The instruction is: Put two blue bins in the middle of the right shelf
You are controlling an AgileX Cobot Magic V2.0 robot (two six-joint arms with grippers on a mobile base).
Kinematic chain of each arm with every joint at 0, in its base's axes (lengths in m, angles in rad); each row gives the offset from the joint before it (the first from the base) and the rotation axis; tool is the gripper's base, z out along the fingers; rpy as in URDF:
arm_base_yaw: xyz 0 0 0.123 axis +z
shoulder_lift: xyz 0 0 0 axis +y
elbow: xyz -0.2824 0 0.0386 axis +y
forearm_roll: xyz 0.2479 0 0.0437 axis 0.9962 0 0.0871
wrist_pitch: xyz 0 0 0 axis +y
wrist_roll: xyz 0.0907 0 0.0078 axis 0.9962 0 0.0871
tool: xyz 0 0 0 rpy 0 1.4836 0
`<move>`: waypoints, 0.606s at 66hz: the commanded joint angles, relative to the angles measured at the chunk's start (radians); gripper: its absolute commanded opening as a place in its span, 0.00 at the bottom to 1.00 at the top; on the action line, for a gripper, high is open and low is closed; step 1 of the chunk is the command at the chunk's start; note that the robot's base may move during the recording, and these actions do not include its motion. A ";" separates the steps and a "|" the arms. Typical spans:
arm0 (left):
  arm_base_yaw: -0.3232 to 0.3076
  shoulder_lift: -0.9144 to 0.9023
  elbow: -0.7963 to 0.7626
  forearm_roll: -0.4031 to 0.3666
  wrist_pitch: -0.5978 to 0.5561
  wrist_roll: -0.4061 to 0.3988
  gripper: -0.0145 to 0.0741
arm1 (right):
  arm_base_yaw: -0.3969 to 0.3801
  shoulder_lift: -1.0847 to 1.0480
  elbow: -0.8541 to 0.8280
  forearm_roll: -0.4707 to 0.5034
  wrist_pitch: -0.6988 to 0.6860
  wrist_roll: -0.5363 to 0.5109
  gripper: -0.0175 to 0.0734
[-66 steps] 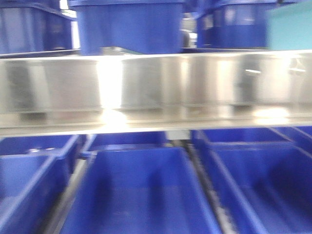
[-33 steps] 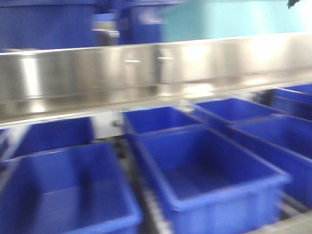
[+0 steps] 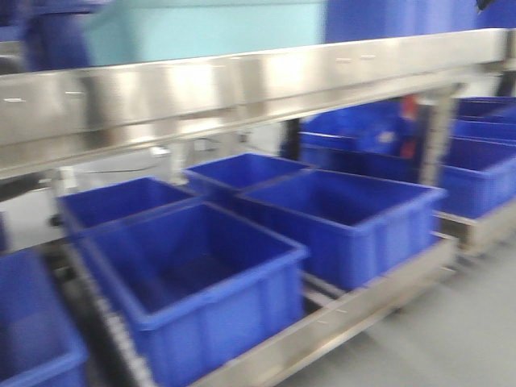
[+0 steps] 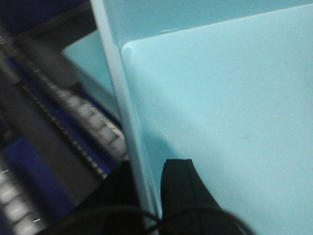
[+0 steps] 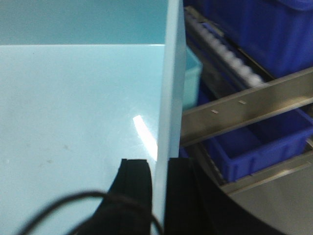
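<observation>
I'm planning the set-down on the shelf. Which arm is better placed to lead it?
Right, probably: the right gripper clamps a wall of the light blue bin, with the shelf rail just beyond that wall. The left gripper clamps another wall, so both must carry.

You see five dark bins (image 3: 193, 274) on the near rack (image 3: 363, 310), blurred others beyond, at least one pale bin (image 4: 220, 98), one left gripper (image 4: 149, 169) and one right gripper (image 5: 159, 164).
</observation>
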 commanded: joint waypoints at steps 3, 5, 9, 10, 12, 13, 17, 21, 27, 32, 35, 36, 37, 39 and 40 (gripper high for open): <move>-0.017 -0.007 -0.008 -0.065 -0.045 0.017 0.04 | 0.008 -0.017 -0.017 0.066 -0.063 -0.006 0.02; -0.017 -0.007 -0.008 -0.065 -0.045 0.017 0.04 | 0.008 -0.017 -0.017 0.066 -0.063 -0.006 0.02; -0.017 -0.007 -0.008 -0.065 -0.045 0.017 0.04 | 0.008 -0.017 -0.017 0.066 -0.063 -0.006 0.02; -0.017 -0.007 -0.008 -0.065 -0.045 0.017 0.04 | 0.008 -0.017 -0.017 0.066 -0.063 -0.006 0.02; -0.017 -0.007 -0.008 -0.065 -0.045 0.017 0.04 | 0.008 -0.017 -0.017 0.066 -0.063 -0.006 0.02; -0.017 -0.007 -0.008 -0.065 -0.045 0.017 0.04 | 0.008 -0.017 -0.017 0.066 -0.063 -0.006 0.02; -0.017 -0.007 -0.008 -0.065 -0.045 0.017 0.04 | 0.008 -0.017 -0.017 0.066 -0.063 -0.006 0.02; -0.017 -0.007 -0.008 -0.065 -0.045 0.017 0.04 | 0.008 -0.017 -0.017 0.066 -0.063 -0.006 0.02; -0.017 -0.007 -0.008 -0.063 -0.045 0.017 0.04 | 0.008 -0.017 -0.017 0.066 -0.063 -0.006 0.02; -0.017 -0.007 -0.008 -0.063 -0.045 0.017 0.04 | 0.008 -0.017 -0.017 0.066 -0.063 -0.006 0.02; -0.017 -0.007 -0.008 -0.063 -0.045 0.017 0.04 | 0.008 -0.017 -0.017 0.066 -0.063 -0.006 0.02; -0.017 -0.007 -0.008 -0.063 -0.045 0.017 0.04 | 0.008 -0.017 -0.017 0.066 -0.063 -0.006 0.02; -0.017 -0.007 -0.008 -0.063 -0.045 0.017 0.04 | 0.008 -0.017 -0.017 0.066 -0.063 -0.006 0.02; -0.017 -0.007 -0.008 -0.063 -0.045 0.017 0.04 | 0.008 -0.017 -0.017 0.066 -0.063 -0.006 0.02; -0.017 -0.007 -0.008 -0.063 -0.045 0.017 0.04 | 0.008 -0.017 -0.017 0.066 -0.063 -0.006 0.02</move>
